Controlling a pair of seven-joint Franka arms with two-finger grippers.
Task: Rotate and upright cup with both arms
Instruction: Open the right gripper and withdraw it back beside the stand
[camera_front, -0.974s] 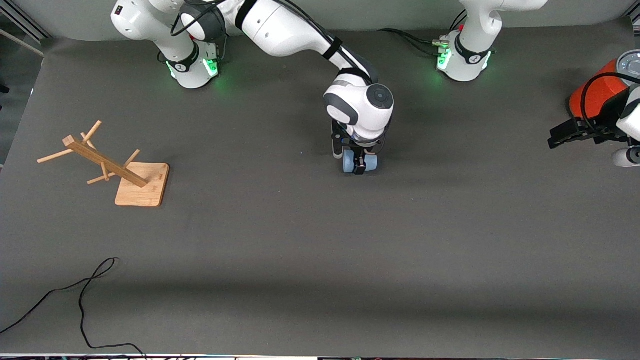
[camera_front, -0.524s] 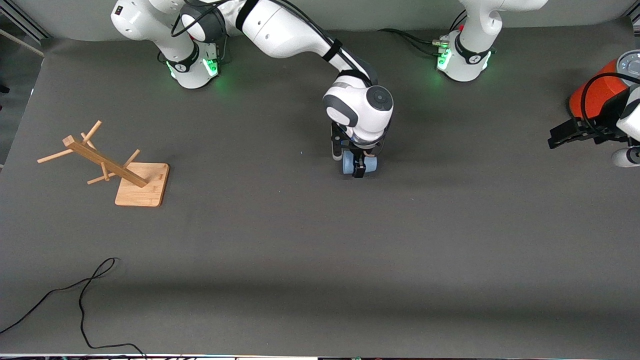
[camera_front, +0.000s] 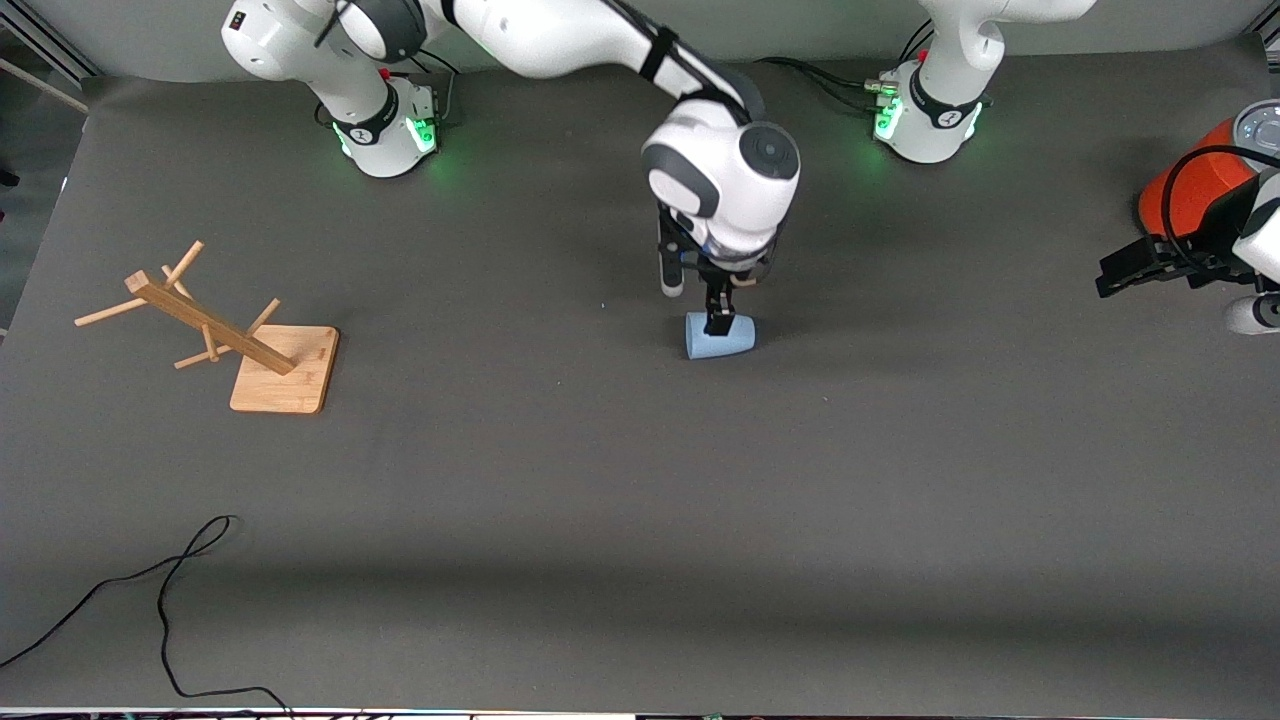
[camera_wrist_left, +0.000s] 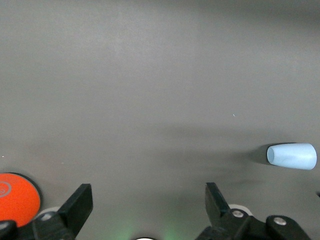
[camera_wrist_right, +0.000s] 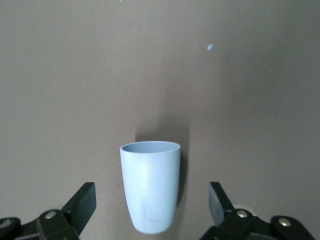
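You will find the cup (camera_front: 718, 337) lying on its side near the middle of the desk (camera_front: 640, 480), rim toward the right arm's end, nothing gripping it. The right hand (camera_front: 700, 300) hangs just above it — fingers spread wide, clear of the cup. The left hand (camera_front: 1135, 268) waits at the desk edge at the left arm's end — fingers apart, empty, beside an orange can (camera_front: 1195, 190).
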